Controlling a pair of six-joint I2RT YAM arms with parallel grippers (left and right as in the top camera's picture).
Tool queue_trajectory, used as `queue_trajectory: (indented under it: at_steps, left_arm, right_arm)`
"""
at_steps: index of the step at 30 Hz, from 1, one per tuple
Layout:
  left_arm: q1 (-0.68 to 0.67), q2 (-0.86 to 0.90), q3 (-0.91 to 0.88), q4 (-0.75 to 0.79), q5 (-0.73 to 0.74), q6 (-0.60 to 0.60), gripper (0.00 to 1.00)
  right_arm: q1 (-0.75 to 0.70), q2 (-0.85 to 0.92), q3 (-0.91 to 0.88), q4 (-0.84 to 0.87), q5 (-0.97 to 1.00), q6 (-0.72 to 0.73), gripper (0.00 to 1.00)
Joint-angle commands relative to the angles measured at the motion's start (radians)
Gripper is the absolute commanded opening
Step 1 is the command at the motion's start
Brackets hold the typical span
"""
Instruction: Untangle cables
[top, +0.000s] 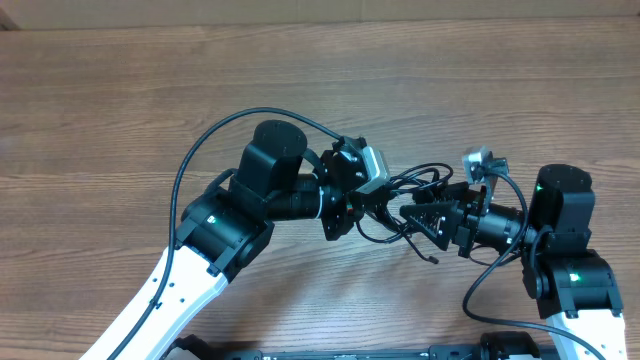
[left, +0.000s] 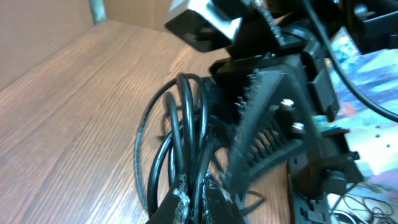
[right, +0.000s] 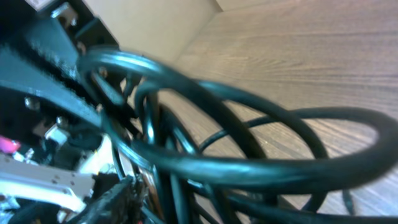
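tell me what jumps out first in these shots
The left arm and right arm meet head-on at the middle of the wooden table. Between them is a snarl of thin black cables, its loops filling the right wrist view.

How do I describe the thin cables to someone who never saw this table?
Above the wooden table, look between the left claw and the right claw. The cables are thin black loops bunched there.
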Motion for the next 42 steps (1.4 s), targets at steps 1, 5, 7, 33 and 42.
queue_trajectory:
  at_steps: [1,5,7,33,42]
  left_arm:
    - [-0.006,-0.013,0.023,0.010,-0.072,-0.036,0.04]
    - [-0.006,-0.013,0.023,0.011,-0.083,-0.039,0.04]
    - [-0.006,-0.013,0.023,0.010,-0.083,-0.040,0.08]
    - [0.006,0.008,0.023,-0.198,-0.203,-0.504,0.69]
    - [-0.029,0.089,0.023,-0.154,-0.201,-0.530,0.66]
  right_arm:
    - [0.001,-0.005,0.015,0.006,-0.013,-0.009,0.12]
    - [0.001,-0.004,0.015,0.007,-0.013,-0.009,0.04]
    - [0.001,-0.004,0.015,0.007,-0.003,-0.008,0.04]
    - [0.001,-0.005,0.015,-0.006,0.098,0.055,0.04]
    - [0.001,-0.005,0.015,-0.007,0.096,0.055,0.04]
